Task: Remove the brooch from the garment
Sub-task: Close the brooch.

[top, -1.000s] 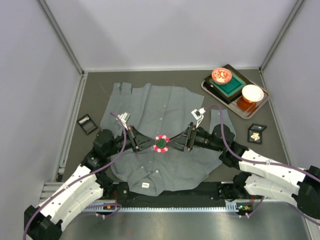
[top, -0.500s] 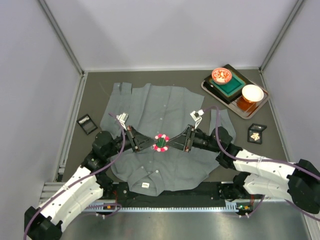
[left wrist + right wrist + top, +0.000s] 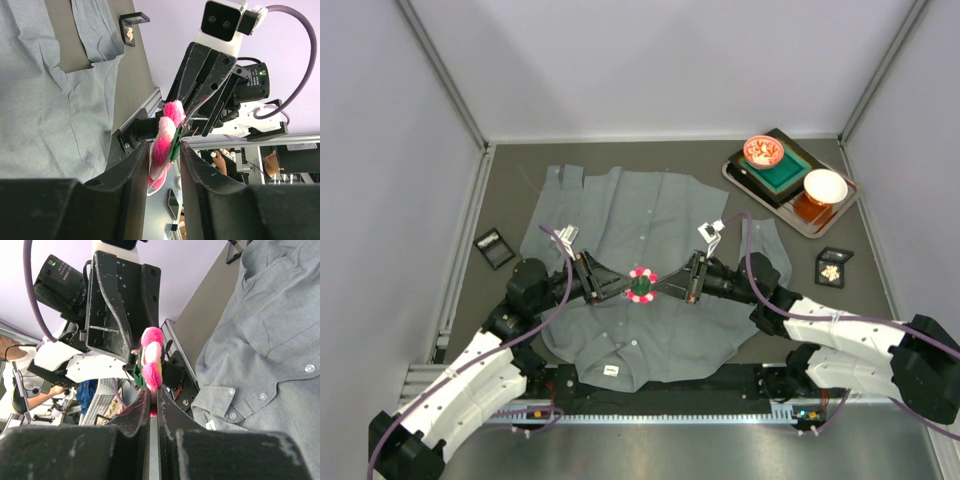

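The brooch (image 3: 641, 285), a ring of pink and white pompoms around a green centre, is held up with its round face towards the top camera above the middle of the grey garment (image 3: 655, 215). My right gripper (image 3: 666, 288) comes in from the right and is shut on its lower pink edge (image 3: 151, 360); the right gripper (image 3: 154, 391) has its jaws pressed together on the fluff. My left gripper (image 3: 618, 290) faces it from the left. In the left wrist view the left gripper (image 3: 164, 148) is open, its jaws standing apart on either side of the brooch (image 3: 165, 134). The garment (image 3: 45, 100) lies flat below.
A tray (image 3: 736, 176) at the back right carries a red bowl (image 3: 763, 151), a white bowl (image 3: 825, 186) and a green block (image 3: 783, 171). A small black box (image 3: 494, 248) lies left of the shirt. Another black box (image 3: 834, 267) with pale pieces lies to the right.
My right gripper has closed onto the brooch. My left gripper, shut on it before, has parted its jaws. Both arms stay where they were.
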Motion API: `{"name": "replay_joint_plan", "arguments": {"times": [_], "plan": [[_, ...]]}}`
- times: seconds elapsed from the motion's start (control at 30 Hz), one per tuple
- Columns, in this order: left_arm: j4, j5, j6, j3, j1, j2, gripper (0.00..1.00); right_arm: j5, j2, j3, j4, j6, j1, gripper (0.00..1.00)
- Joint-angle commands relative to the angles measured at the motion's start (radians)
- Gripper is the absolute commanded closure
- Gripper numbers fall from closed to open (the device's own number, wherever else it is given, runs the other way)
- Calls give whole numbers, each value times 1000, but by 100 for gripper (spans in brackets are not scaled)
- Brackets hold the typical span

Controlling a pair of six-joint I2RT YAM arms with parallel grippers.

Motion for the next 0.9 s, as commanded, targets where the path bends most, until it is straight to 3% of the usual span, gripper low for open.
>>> {"name": "replay_joint_plan", "arguments": {"times": [0.0,0.63,0.77,0.87], "plan": [[58,38,1,39,-3,14,62,24,-17,43,41,-14,4,100],[74,70,15,38,-3,24,60,18,10,60,46,29,3,100],[75,66,8,35,-3,30,64,13,17,64,47,34,3,100],[91,76,4,39,-3,51,72,5,26,76,38,34,3,100]]}}
